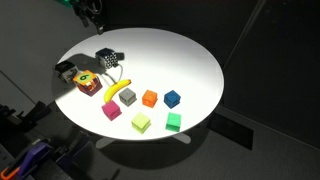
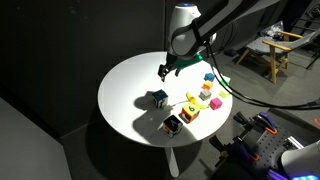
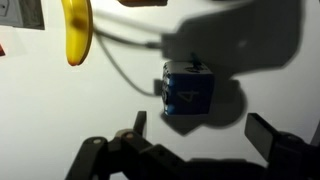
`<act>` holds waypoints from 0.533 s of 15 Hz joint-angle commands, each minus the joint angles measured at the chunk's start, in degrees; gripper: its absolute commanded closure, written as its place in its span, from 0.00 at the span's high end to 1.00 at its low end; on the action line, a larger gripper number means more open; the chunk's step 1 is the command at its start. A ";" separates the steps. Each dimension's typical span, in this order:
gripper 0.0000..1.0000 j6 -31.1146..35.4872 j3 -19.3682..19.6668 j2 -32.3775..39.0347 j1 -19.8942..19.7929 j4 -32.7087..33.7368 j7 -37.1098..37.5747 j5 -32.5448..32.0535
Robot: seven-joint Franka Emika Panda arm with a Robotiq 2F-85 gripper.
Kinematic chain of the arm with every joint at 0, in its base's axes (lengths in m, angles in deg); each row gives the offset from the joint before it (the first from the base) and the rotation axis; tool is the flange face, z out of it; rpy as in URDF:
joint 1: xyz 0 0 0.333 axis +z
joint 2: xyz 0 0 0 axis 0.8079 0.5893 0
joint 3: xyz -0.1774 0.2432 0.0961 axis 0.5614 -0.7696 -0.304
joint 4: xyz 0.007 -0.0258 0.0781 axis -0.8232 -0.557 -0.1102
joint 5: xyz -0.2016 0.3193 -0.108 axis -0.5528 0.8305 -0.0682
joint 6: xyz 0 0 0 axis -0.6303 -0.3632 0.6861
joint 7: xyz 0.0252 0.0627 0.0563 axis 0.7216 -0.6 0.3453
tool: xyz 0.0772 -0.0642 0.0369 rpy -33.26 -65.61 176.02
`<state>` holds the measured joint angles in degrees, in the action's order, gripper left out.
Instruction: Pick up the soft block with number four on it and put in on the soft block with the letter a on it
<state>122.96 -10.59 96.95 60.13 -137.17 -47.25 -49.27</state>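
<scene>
The soft block with number four, blue and white, sits on the round white table [image 1: 190, 50] in both exterior views [image 1: 108, 58] [image 2: 157, 98]. In the wrist view [image 3: 187, 90] its blue face shows a 4 and it lies just ahead of the jaws. The soft block with the letter a, dark black-and-white, sits near the table edge [image 1: 65, 70] [image 2: 172, 125]. My gripper [image 3: 200, 130] is open and empty. It hovers above the table, over and slightly behind the number-four block [image 2: 165, 70] [image 1: 93, 14].
A red-yellow-green multicoloured cube [image 1: 87, 83] [image 2: 189, 112] sits beside the letter-a block. A banana [image 1: 117, 90] [image 3: 76, 30] lies next to it. Pink [image 1: 111, 110], grey [image 1: 128, 96], orange [image 1: 150, 97], blue [image 1: 172, 98], yellow-green [image 1: 141, 122] and green [image 1: 174, 121] cubes lie beyond it.
</scene>
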 commanded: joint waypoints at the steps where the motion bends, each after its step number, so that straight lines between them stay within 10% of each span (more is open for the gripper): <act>1: 1.00 3.31 1.96 4.23 2.45 2.31 2.55 -0.66; 8: 1.00 3.45 4.45 9.64 4.95 5.57 4.67 -0.67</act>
<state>126.83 -7.72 104.10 63.78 -134.60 -44.66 -49.28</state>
